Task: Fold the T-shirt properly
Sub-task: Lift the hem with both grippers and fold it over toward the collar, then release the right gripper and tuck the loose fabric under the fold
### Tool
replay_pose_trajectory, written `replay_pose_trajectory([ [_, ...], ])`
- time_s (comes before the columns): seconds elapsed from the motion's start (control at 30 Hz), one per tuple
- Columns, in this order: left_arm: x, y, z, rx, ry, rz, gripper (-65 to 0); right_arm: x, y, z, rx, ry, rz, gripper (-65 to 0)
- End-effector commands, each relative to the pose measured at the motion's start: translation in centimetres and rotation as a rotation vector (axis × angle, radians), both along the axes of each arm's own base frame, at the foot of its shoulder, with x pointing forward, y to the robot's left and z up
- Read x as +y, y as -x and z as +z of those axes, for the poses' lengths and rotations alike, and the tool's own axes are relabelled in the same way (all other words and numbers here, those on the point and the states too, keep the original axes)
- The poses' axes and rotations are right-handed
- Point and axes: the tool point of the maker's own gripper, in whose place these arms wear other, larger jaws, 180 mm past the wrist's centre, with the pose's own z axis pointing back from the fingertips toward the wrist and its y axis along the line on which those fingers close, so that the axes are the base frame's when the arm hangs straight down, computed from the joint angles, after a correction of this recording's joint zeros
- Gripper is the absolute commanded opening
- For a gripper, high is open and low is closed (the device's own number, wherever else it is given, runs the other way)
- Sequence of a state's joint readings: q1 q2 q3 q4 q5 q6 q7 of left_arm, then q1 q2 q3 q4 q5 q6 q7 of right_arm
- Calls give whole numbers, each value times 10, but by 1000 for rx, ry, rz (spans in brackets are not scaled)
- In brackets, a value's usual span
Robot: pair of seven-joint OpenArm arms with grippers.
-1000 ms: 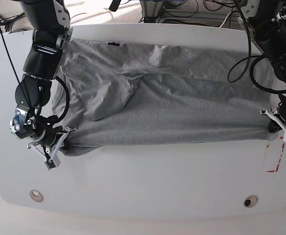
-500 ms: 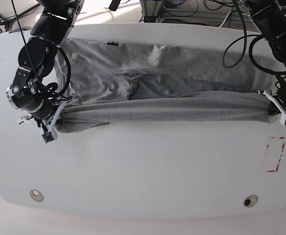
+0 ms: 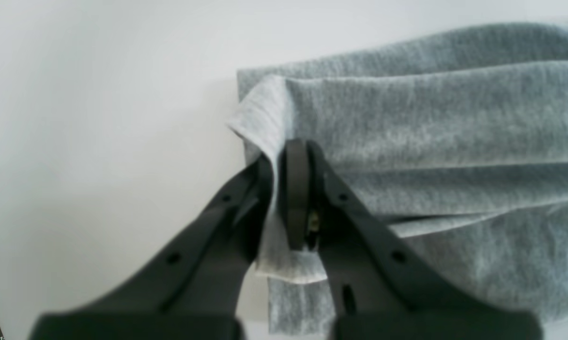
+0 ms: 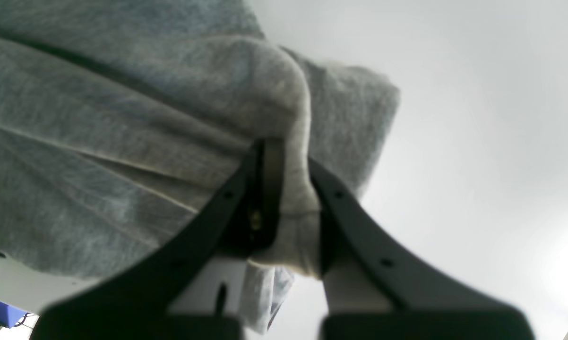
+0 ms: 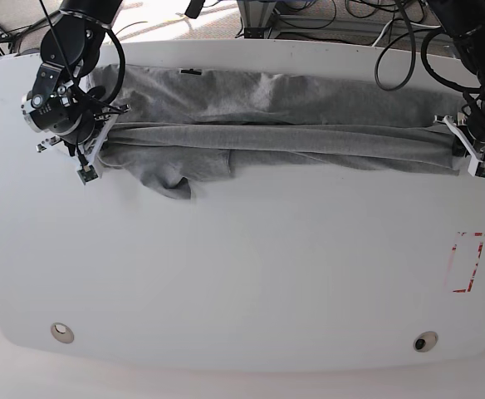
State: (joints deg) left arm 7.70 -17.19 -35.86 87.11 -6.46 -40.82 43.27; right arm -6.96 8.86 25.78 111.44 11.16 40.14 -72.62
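A: Where is the T-shirt (image 5: 284,137) seen, and how is it held?

B: It is stretched across the far half of the white table (image 5: 242,274), gathered into a long band. One end is pinched by the left gripper (image 5: 472,155), the other by the right gripper (image 5: 87,158). In the left wrist view the jaws of the left gripper (image 3: 288,198) are closed nearly together, with a doubled edge of grey cloth (image 3: 407,123) caught between them. In the right wrist view the right gripper (image 4: 284,208) is likewise clamped on a thick fold of the fabric (image 4: 123,118).

A: Which step is judged to be in hand?

B: The lengthwise fold, it would seem: the near edge is being carried over toward the far edge. A sleeve (image 5: 172,179) is left hanging out below the band near the right gripper.

A: What is called for next?

B: The held edge should be laid down evenly along the far side, with tension kept equal at both ends. Only then should the grips be released and the stray sleeve be tucked.
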Motion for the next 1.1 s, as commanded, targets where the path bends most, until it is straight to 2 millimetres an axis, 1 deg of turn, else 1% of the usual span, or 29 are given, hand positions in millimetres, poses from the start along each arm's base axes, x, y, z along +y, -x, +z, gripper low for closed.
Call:
replay_pose_trajectory([
  [0.0,13,-2,13,-21,-50,7,-650,-10,6,2,-3,23,-39,-598],
  [0.07,12,4,9,-2,-53,1,-650,-14,14,-1,11,19,-62,-514],
  [0.1,12,8,6,7,-52,-1,-633,-14,18,-4,20,17,-67,-450],
  [0.17,12,11,4,17,-54,-1,-574,-11,23,-8,32,6,-73,-366],
  [0.2,12,13,3,23,-54,-1,-503,-10,26,-10,33,-4,-80,-304],
  [0.27,12,14,3,24,-54,-1,-381,-16,25,-5,15,-3,-111,-235],
  [0.33,12,14,3,25,-55,-2,-226,-14,19,4,-34,-31,-141,-200],
  [0.37,12,15,2,26,-55,-2,-178,-9,16,9,-58,-51,-140,-198],
  [0.4,13,15,4,21,-59,0,-144,-5,12,14,-82,-76,-134,-198],
  [0.47,13,12,8,11,-64,-3,-156,3,3,23,-127,-134,-105,-198],
  [0.5,11,9,12,-1,-72,-11,-162,9,-6,31,-163,-173,-84,-198],
  [0.63,9,3,30,-36,-109,-29,-162,29,-19,43,-224,-280,-39,-198],
  [0.73,9,2,36,-33,-124,-28,-164,47,-31,45,-226,-309,25,-198],
  [0.87,7,-1,44,-50,-140,-36,-164,66,-36,46,-223,-324,84,-198],
  [0.9,6,-2,46,-55,-144,-38,-164,75,-38,45,-221,-337,106,-198],
  [1.0,6,-1,43,-47,-141,-36,-164,96,-46,50,-234,-351,172,-198],
  [1.07,5,-1,42,-44,-139,-39,-164,105,-54,43,-219,-338,199,-198],
])
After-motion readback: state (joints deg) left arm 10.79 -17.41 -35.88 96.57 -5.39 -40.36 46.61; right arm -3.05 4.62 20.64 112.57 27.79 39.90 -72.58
